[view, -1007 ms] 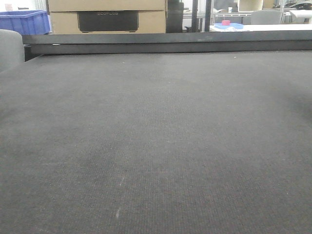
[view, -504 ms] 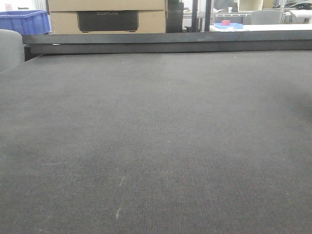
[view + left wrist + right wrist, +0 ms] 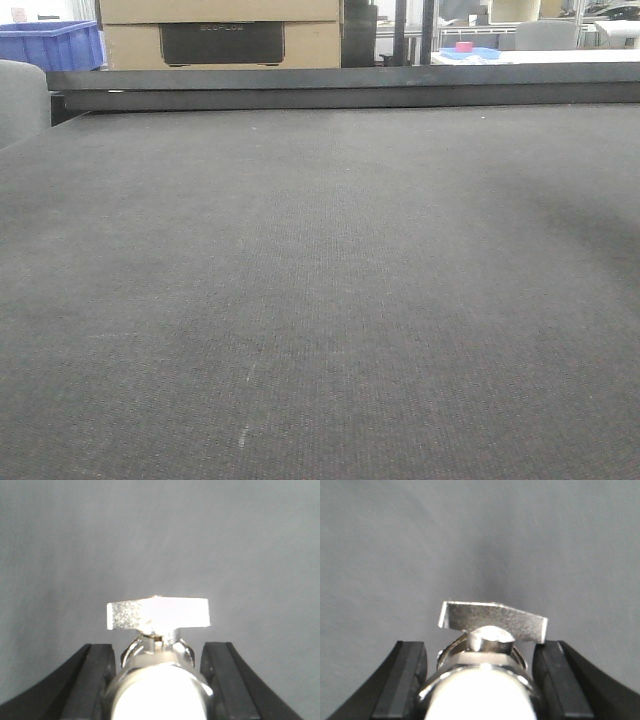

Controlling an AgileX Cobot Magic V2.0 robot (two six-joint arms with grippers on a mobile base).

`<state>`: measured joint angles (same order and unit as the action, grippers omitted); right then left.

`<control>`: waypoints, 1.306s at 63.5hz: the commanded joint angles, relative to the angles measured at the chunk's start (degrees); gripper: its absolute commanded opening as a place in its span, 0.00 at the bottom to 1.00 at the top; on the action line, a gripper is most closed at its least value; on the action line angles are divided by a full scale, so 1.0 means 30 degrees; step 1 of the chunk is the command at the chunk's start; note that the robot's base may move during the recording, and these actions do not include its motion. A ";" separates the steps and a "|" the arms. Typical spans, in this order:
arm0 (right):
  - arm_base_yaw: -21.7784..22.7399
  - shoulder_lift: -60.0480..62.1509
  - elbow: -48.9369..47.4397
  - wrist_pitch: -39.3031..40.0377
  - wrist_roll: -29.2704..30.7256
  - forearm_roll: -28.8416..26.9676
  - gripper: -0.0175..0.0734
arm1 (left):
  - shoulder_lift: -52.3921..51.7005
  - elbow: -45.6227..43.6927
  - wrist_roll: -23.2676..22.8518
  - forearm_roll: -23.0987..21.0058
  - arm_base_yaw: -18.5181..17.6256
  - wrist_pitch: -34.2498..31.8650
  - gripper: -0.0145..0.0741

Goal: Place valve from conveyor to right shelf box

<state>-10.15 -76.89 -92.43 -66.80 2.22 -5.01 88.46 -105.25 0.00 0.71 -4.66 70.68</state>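
Observation:
The conveyor (image 3: 320,300) is a wide dark grey woven belt with a black rail (image 3: 340,88) at its far edge; no valve or gripper shows on it in the front view. In the left wrist view, my left gripper (image 3: 159,677) is shut on a shiny metal valve (image 3: 157,612), whose flat handle sticks out ahead of the black fingers (image 3: 95,680), above the grey belt. In the right wrist view, my right gripper (image 3: 481,680) is shut on a second metal valve (image 3: 492,621), its handle tilted slightly, also over the belt. The shelf box is out of view.
Beyond the rail stand a cardboard box (image 3: 220,35), a blue plastic crate (image 3: 50,45) at the far left and a table with a blue dish (image 3: 470,52) at the far right. A grey rounded object (image 3: 20,100) sits at the belt's left edge.
The belt looks the same. Only a faint shadow at the belt's right side has shifted slightly lower and leftward.

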 commanded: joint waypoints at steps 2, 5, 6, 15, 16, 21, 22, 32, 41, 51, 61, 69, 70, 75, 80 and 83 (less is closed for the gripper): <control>-0.0123 0.0370 -0.1357 0.0572 -0.0223 0.0086 0.02 | -0.0444 -0.1048 -0.0605 0.0026 -0.0881 -0.0241 0.04; -0.0123 0.0370 -0.1618 0.0605 -0.0223 0.0091 0.02 | -0.0444 -0.1274 -0.0605 0.0026 -0.1164 -0.0241 0.04; -0.0123 0.0370 -0.1618 0.0605 -0.0223 0.0091 0.02 | -0.0444 -0.1313 -0.0605 0.0026 -0.1236 -0.0241 0.04; -0.0123 0.0155 -0.1658 0.0558 -0.0223 0.0091 0.02 | -0.0444 -0.1314 -0.0636 0.0026 -0.1622 -0.0241 0.04; -0.0123 0.0114 -0.1658 0.0558 -0.0223 0.0091 0.02 | -0.0444 -0.1314 -0.0636 0.0026 -0.1622 -0.0241 0.04; -0.0123 -0.0129 -0.1658 0.0717 -0.0223 0.0091 0.02 | -0.0444 -0.1314 -0.0636 0.0026 -0.1622 -0.0241 0.04; -0.0123 -0.0190 -0.1658 0.0807 -0.0223 0.0091 0.02 | -0.0444 -0.1314 -0.0636 0.0073 -0.1615 -0.0241 0.04; -0.0123 -0.0819 -0.1658 0.1501 -0.0223 0.0091 0.02 | -0.0444 -0.1314 -0.0636 0.0896 -0.1615 -0.0241 0.04; -0.0123 -0.1266 -0.1658 0.1566 -0.0223 0.0091 0.02 | -0.0444 -0.1314 -0.0636 0.1236 -0.1615 -0.0241 0.04; -0.0123 -0.1348 -0.1658 0.1620 -0.0223 0.0091 0.02 | -0.0444 -0.1314 -0.0636 0.1275 -0.1615 -0.0241 0.04; -0.0123 -0.1348 -0.1658 0.1905 -0.0223 0.0091 0.02 | -0.0444 -0.1314 -0.0636 0.1266 -0.1615 -0.0241 0.04; -0.0123 -0.1348 -0.1658 0.2233 -0.0223 0.0091 0.02 | -0.0444 -0.1314 -0.0636 0.1283 -0.1615 -0.0241 0.04; -0.0123 -0.1348 -0.1658 0.2279 -0.0223 0.0091 0.02 | -0.0444 -0.1314 -0.0636 0.1283 -0.1615 -0.0241 0.04; -0.0123 -0.1348 -0.1658 0.2519 -0.0223 0.0091 0.02 | -0.0444 -0.1314 -0.0636 0.1283 -0.1615 -0.0241 0.04; -0.0123 -0.1348 -0.1658 0.2715 -0.0223 0.0091 0.02 | -0.0444 -0.1314 -0.0636 0.1283 -0.1615 -0.0241 0.04; -0.0123 -0.1348 -0.1658 0.2850 -0.0223 0.0091 0.02 | -0.0444 -0.1314 -0.0636 0.1283 -0.1615 -0.0661 0.04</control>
<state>-10.50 -81.71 -96.49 -62.32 1.60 -5.13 87.95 -108.36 -1.46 4.35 -9.09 71.64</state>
